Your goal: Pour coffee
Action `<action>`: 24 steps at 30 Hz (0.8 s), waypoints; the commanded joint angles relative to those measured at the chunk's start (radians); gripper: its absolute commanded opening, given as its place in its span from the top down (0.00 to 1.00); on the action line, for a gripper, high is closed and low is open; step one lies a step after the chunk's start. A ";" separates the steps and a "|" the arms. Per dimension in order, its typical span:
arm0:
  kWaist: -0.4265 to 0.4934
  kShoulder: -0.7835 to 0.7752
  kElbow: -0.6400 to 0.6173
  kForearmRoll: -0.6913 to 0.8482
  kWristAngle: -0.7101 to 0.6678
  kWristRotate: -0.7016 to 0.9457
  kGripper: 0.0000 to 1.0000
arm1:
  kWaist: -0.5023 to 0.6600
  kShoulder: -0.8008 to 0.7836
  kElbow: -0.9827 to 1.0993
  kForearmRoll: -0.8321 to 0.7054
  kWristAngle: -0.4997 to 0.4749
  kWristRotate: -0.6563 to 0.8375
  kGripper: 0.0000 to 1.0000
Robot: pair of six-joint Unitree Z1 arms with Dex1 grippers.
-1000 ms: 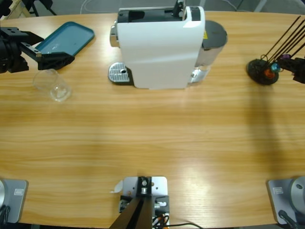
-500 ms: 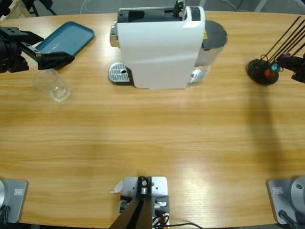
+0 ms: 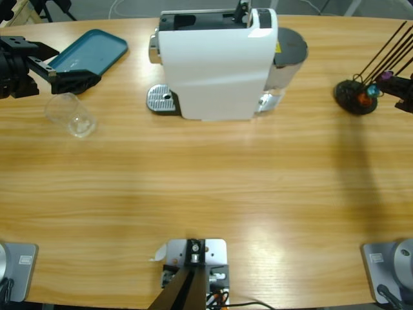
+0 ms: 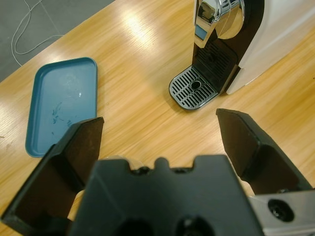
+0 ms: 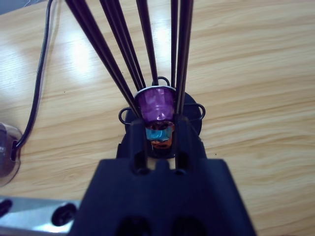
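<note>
Change: nothing has visibly moved since the earlier frames; both arms and every object sit where they were.
Left gripper (image 3: 72, 80): wide open and empty, hovering above the table, with a clear cup (image 3: 70, 115) just below its fingers in the high view.
Ahead of the left fingers: a drip grate (image 4: 194, 90) under the spout of the white coffee machine (image 3: 216, 61), well apart; a teal tray (image 4: 61, 108) lies off to one side.
Right gripper (image 5: 159, 140): fingers drawn close together around a purple capsule (image 5: 156, 104), which sits in a black wire capsule holder (image 3: 355, 97); a firm grip cannot be confirmed.
Coffee: none visible anywhere; the cup looks empty and the grate is bare.
Step in hand: likely taking the capsule and the cup.
Doing it well: lift the capsule straight along the thin rods so it does not snag; close on the cup's middle, keeping it upright, and centre it on the grate beneath the spout.
</note>
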 commanded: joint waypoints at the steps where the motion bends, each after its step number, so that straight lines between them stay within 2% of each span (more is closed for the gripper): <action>1: 0.002 0.014 0.047 -0.013 0.007 -0.032 0.00 | -0.020 -0.151 -0.004 0.105 0.005 -0.010 0.91; 7: 0.002 0.023 0.050 -0.016 0.000 -0.040 0.00 | -0.020 -0.246 -0.087 0.229 0.002 -0.008 0.91; 12: 0.002 0.024 0.056 -0.016 -0.008 -0.051 0.00 | -0.018 -0.247 -0.114 0.264 0.002 -0.008 0.88; 13: 0.002 0.024 0.056 -0.016 -0.009 -0.051 0.00 | -0.018 -0.246 -0.112 0.278 0.002 -0.004 0.68; 14: 0.002 0.024 0.056 -0.016 -0.010 -0.052 0.00 | -0.015 -0.240 -0.111 0.300 0.001 0.013 0.38; 15: 0.003 0.024 0.056 -0.018 -0.011 -0.053 0.00 | -0.010 -0.235 -0.108 0.310 0.000 0.030 0.22; 16: 0.002 0.024 0.056 -0.022 -0.013 -0.056 0.00 | -0.003 -0.229 -0.107 0.313 -0.005 0.040 0.17; 18: 0.002 0.026 0.054 -0.026 -0.014 -0.057 0.00 | 0.016 -0.198 -0.080 0.304 -0.016 0.056 0.16; 20: 0.002 0.027 0.053 -0.029 -0.014 -0.057 0.00 | 0.025 -0.155 -0.040 0.231 -0.007 0.064 0.11; 24: 0.002 0.023 0.052 -0.031 -0.014 -0.061 0.00 | 0.033 -0.047 -0.032 0.157 0.005 0.064 0.11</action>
